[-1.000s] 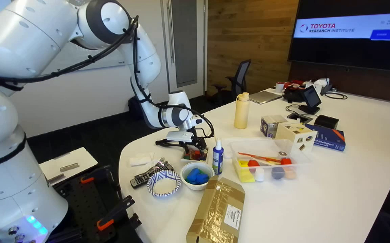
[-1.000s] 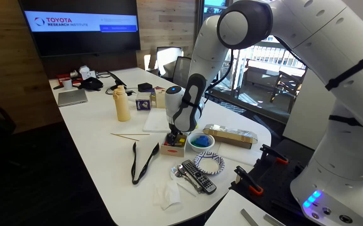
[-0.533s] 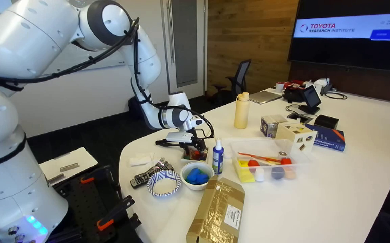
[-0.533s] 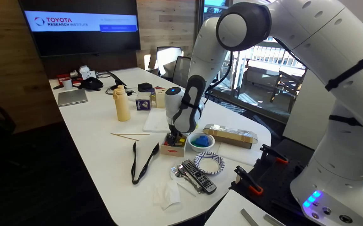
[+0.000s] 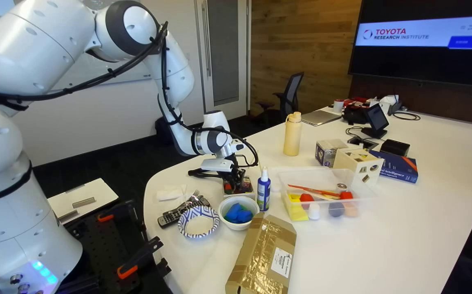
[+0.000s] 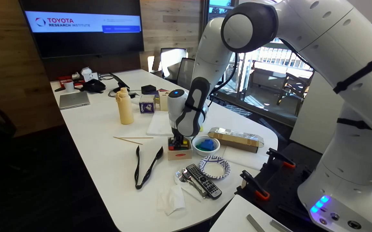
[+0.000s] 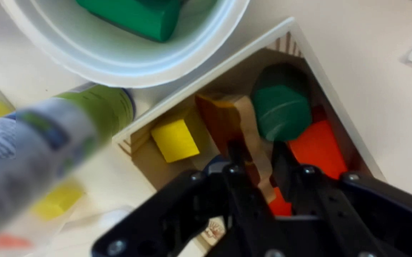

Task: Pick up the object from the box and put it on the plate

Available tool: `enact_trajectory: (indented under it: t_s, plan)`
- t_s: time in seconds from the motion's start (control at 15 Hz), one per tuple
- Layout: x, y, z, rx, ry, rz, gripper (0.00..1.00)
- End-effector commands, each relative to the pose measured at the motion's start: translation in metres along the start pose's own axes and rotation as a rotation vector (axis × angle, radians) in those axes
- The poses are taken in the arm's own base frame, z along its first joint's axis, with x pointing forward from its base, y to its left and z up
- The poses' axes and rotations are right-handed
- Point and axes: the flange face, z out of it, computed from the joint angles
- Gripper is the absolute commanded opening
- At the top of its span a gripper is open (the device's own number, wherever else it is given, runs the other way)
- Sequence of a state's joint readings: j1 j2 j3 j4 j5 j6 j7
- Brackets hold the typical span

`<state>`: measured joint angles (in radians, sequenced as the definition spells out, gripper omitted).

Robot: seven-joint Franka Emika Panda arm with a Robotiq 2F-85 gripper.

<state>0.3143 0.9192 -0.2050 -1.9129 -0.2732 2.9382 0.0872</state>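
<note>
The small open box [image 7: 206, 81] stands on the table with several coloured blocks inside. My gripper [image 7: 257, 148] reaches down into it, and its fingers have come together around a brown-and-tan wooden piece [image 7: 220, 117]. This piece stands tilted on edge among the others. Around it lie a green block [image 7: 282, 110], a red block [image 7: 318, 146] and a yellow block [image 7: 175, 141]. The plate [image 5: 199, 226], pale with a dark striped rim, shows in both exterior views with nothing on it; it lies nearer the robot base than the box [image 6: 179, 155].
Close beside the box is a white bowl [image 7: 134, 80] of blue and green blocks. A blue spray bottle [image 5: 264, 192] stands near the bowl. Black tongs [image 6: 145, 174], a remote [image 6: 205, 182], a long cardboard box [image 5: 260, 257] and a clear tub [image 5: 362, 200] lie around.
The gripper's fingers have closed in around the wooden piece within the last half second. The box has shifted and turned a little. The arm has hardly moved.
</note>
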Motion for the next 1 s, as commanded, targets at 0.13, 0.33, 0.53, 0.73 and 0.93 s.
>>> enact_trajectory:
  t_s: [0.13,0.33,0.53,0.73,0.93]
  plan:
    - [0.003,0.001,0.002,-0.004,0.020,0.029,0.04]
    - [0.005,0.005,-0.005,-0.007,0.027,0.041,0.04]
    - [0.010,0.010,-0.027,-0.006,0.038,0.061,0.04]
    - [0.015,0.019,-0.058,-0.002,0.059,0.091,0.04]
    - [0.016,0.028,-0.094,0.006,0.084,0.128,0.04]
